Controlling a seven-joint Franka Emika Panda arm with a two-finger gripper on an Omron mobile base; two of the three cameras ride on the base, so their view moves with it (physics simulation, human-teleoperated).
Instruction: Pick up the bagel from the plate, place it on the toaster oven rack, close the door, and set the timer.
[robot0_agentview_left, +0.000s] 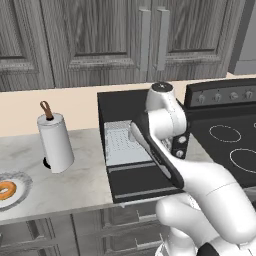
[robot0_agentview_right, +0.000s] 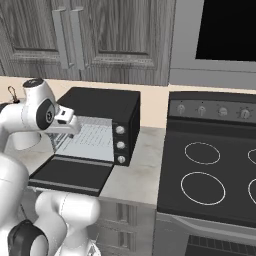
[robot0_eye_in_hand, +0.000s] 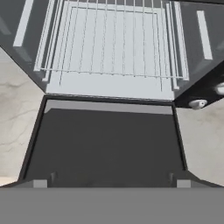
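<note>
Bagel (robot0_agentview_left: 6, 190) flat on plate (robot0_agentview_left: 23, 182), far lower left of the left base view, on the pale counter (robot0_agentview_left: 75, 185); just right of and above it, upright paper towel roll (robot0_agentview_left: 55, 142); well apart from both, toward frame centre, black toaster oven (robot0_agentview_left: 120, 105) with door (robot0_agentview_left: 140, 182) dropped flat and open toward the camera. Wire rack (robot0_eye_in_hand: 113, 43) bare, across the upper half of the hand view; door panel (robot0_eye_in_hand: 105, 144) spread below it. Gripper (robot0_eye_in_hand: 111, 179) released over the door's near edge, fingertips (robot0_eye_in_hand: 52, 177) wide apart at the bottom of the hand view, grasping nothing. Three knobs (robot0_agentview_right: 120, 145) stacked on the oven's right face in the right base view; stove (robot0_agentview_right: 210, 170) at frame right.
</note>
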